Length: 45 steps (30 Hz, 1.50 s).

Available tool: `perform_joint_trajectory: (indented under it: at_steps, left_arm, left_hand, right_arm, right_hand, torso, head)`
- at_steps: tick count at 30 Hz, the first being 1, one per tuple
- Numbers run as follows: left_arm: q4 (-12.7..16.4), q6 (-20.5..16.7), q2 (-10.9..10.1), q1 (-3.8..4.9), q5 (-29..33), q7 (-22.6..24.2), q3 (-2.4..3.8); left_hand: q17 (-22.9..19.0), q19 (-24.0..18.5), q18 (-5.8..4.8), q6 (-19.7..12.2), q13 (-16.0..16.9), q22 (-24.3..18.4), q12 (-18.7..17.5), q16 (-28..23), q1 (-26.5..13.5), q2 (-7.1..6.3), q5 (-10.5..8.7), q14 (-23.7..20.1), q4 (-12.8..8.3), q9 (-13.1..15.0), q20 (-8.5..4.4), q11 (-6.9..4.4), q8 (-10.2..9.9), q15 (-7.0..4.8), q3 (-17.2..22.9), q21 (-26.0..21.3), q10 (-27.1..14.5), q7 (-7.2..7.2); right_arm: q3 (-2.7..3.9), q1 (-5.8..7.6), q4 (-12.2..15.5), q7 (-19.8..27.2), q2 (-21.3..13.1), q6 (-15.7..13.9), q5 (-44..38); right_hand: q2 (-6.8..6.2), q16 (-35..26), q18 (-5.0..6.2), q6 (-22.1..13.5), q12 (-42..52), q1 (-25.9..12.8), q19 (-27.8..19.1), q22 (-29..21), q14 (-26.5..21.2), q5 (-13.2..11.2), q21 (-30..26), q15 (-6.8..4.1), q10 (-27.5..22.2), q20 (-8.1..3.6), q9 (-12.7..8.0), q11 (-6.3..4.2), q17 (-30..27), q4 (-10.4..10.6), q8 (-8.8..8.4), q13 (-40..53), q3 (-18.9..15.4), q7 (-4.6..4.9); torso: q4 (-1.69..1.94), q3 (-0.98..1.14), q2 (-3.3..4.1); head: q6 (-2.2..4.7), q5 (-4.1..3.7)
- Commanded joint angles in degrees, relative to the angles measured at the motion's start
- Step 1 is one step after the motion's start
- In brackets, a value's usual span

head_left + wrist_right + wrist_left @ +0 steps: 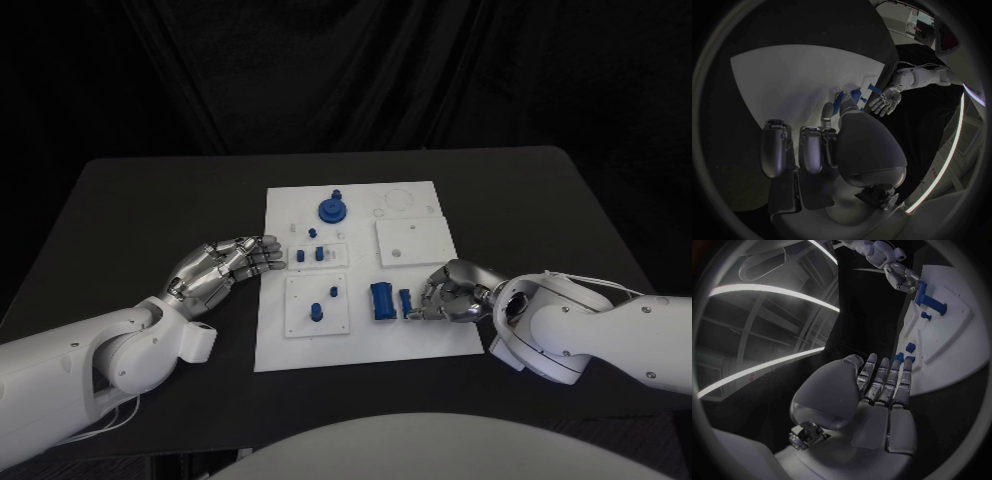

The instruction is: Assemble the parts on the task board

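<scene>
The white task board (418, 335) lies in the middle of the black table. A round blue part (333, 210) stands near its far edge, with small blue parts (310, 256) below it and two blue pegs (332, 292) in a lower sub-plate. A long blue block (382, 300) lies near the front. Just right of the block, my right hand (450, 292) hovers above a small blue part (407, 298), its fingers curled. My left hand (224, 265) hovers open and empty, fingertips (898, 371) at the board's left edge.
A square white sub-plate (415, 242) sits on the board's right half, with round recesses (400, 200) beyond it. Bare black tabletop (159, 220) surrounds the board on all sides, and a dark curtain hangs behind the table.
</scene>
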Motion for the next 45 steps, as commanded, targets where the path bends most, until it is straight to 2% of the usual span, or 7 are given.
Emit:
perform_joint_trajectory:
  at_steps: [1,6,8,22,32,37,45]
  left_arm:
    - [0.0,1.0,0.1,-0.12,0.0,0.5,0.03]
    - [0.0,1.1,0.1,-0.15,0.0,0.5,0.03]
    - [0.0,1.1,0.1,-0.16,0.0,0.5,0.03]
    - [0.0,1.1,0.1,-0.23,0.0,0.5,0.03]
    - [0.2,0.8,0.0,-0.25,0.0,1.3,0.04]
    - [0.4,0.3,-0.1,-0.26,0.0,1.8,0.04]
    - [2.1,-1.3,-0.9,-0.23,0.0,3.2,0.05]
  left_hand:
    - [0.0,0.4,-0.55,0.1,0.0,0.1,0.3,0.2,0.6,0.08,0.33,-0.3,0.0,-0.1,0.03,0.44,0.3,0.23,0.4,0.3,-0.1,0.88]
    - [0.0,0.4,-0.55,0.1,0.0,0.1,0.3,0.2,0.6,0.08,0.33,-0.3,0.0,-0.1,0.03,0.44,0.3,0.23,0.4,0.3,-0.1,0.88]
    - [0.0,0.4,-0.55,0.1,0.0,0.1,0.3,0.2,0.6,0.08,0.33,-0.3,0.0,-0.1,0.03,0.44,0.3,0.23,0.4,0.3,-0.1,0.88]
    - [0.0,0.4,-0.55,0.1,0.0,0.1,0.3,0.2,0.6,0.08,0.33,-0.3,0.0,-0.1,0.03,0.44,0.3,0.23,0.4,0.3,-0.1,0.88]
    - [0.1,0.4,-0.59,0.2,0.0,0.1,0.4,0.5,0.7,0.05,0.38,-0.2,0.0,-0.1,0.02,0.56,0.4,0.26,0.7,0.3,0.0,0.89]
    - [0.1,0.4,-0.62,0.4,0.1,0.1,0.6,0.6,0.7,-0.28,0.44,-0.2,-0.1,-0.1,0.02,0.66,0.5,0.28,0.8,0.4,0.3,0.87]
    - [0.1,0.5,-0.66,0.8,0.1,0.1,0.8,0.9,0.9,-0.84,0.55,-0.1,-0.4,0.0,0.01,0.77,0.8,0.32,0.9,0.4,0.7,0.94]
  right_arm:
    - [0.01,-0.14,-0.4,-1.5,0.3,-0.4,-0.3]
    - [0.01,-0.15,-0.9,-2.0,0.9,0.6,-0.3]
    - [0.01,-0.15,-0.9,-2.1,1.0,1.0,-0.3]
    - [0.01,-0.15,-1.1,-0.1,1.1,2.0,-0.4]
    - [0.03,-0.14,-0.5,8.8,0.2,-4.2,-3.3]
    - [0.09,-0.11,0.8,13.6,-1.1,-7.5,-2.5]
    - [0.41,1.28,1.6,20.6,-2.2,-13.2,2.0]
  right_hand:
    - [0.52,-0.2,0.41,-0.3,0.2,0.5,2.4,12.1,4.7,0.5,-0.3,-0.4,6.0,-0.49,0.1,-0.49,8.9,-0.1,0.28,15.1,0.2,-0.38]
    - [1.06,-0.3,0.45,-0.5,0.2,4.7,2.3,12.1,4.7,6.5,-0.4,-0.67,6.0,-0.77,-0.4,-0.76,8.8,-2.4,-0.15,15.1,1.2,-0.64]
    - [1.04,-0.3,0.44,-0.4,0.2,5.3,2.3,12.1,4.7,7.0,-0.4,-0.68,6.0,-0.79,-0.6,-0.78,8.8,-2.7,-0.27,15.1,1.3,-0.65]
    - [0.82,-0.3,0.41,0.2,0.2,6.1,2.3,12.1,4.7,2.8,-0.4,-0.57,6.0,-0.73,-0.9,-0.62,8.8,-3.1,-0.28,15.1,0.7,-0.46]
    - [-0.14,0.1,0.23,1.3,0.2,5.4,2.7,12.4,4.9,4.7,0.4,-0.7,6.0,-0.78,-1.0,-0.83,9.6,-2.0,0.2,15.1,-0.3,-0.77]
    - [0.02,0.2,0.1,2.3,0.2,7.0,2.9,12.6,4.9,10.1,0.9,-1.05,6.0,-1.11,-1.5,-1.28,9.9,-1.7,-0.02,15.1,0.3,-1.25]
    - [0.16,-0.2,0.2,2.5,0.2,7.8,2.7,12.4,4.7,14.1,0.5,-1.17,6.0,-1.26,-2.0,-1.4,8.9,-0.7,-0.8,15.1,0.9,-1.36]
  torso:
    - [-0.04,0.03,-0.01]
    - [-0.02,0.05,0.03]
    - [-0.02,0.04,0.01]
    - [-0.05,0.07,0.02]
    - [-0.11,0.06,-0.06]
    - [-0.1,0.04,-0.09]
    - [-0.02,0.15,-0.14]
  head:
    - [0.0,0.11]
    - [0.0,0.14]
    - [0.0,0.12]
    - [0.0,0.15]
    - [0.0,0.5]
    - [0.0,0.79]
    - [0.0,0.74]
